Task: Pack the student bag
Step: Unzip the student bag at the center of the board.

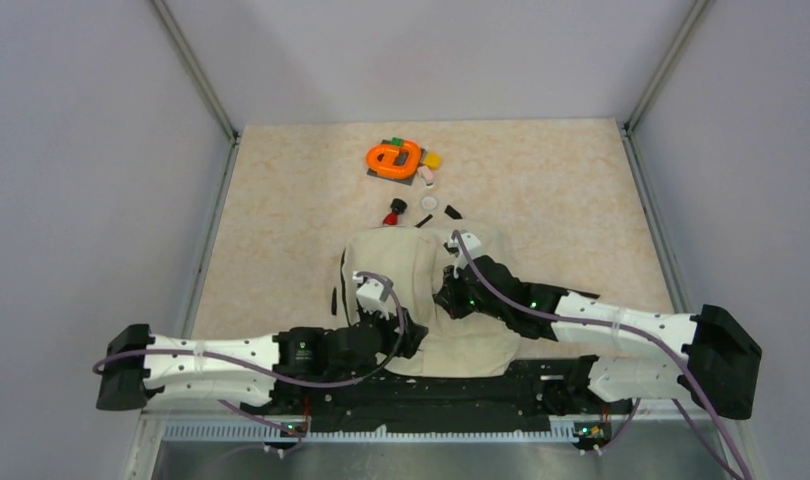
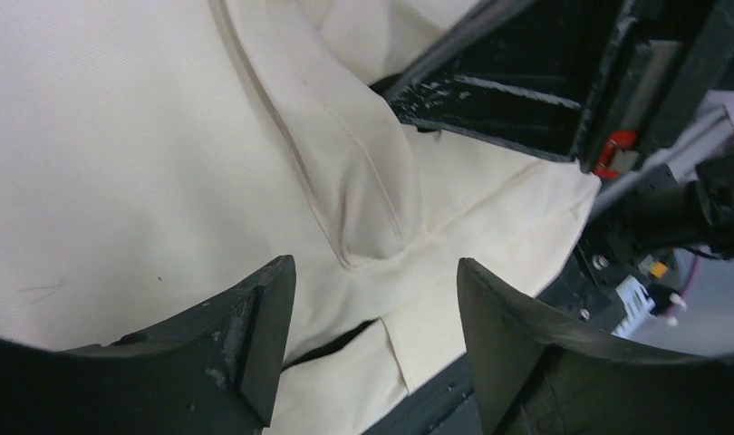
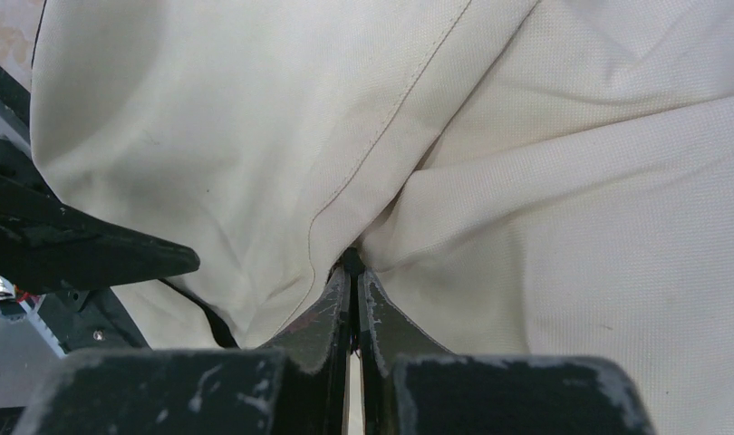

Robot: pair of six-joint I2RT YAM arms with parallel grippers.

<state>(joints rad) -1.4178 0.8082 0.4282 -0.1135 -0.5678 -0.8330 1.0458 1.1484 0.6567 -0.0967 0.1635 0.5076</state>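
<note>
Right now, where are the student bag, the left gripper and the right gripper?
student bag (image 1: 396, 250), top view, bare cream fabric.
left gripper (image 2: 374, 267), left wrist view, midway between open fingertips.
right gripper (image 3: 352, 269), right wrist view, fingertips shut on bag fabric.

The student bag (image 1: 409, 256): large cream-beige fabric backpack, black straps, lying flat and rumpled at the tabletop's (image 1: 281, 200) near-centre edge.
</note>
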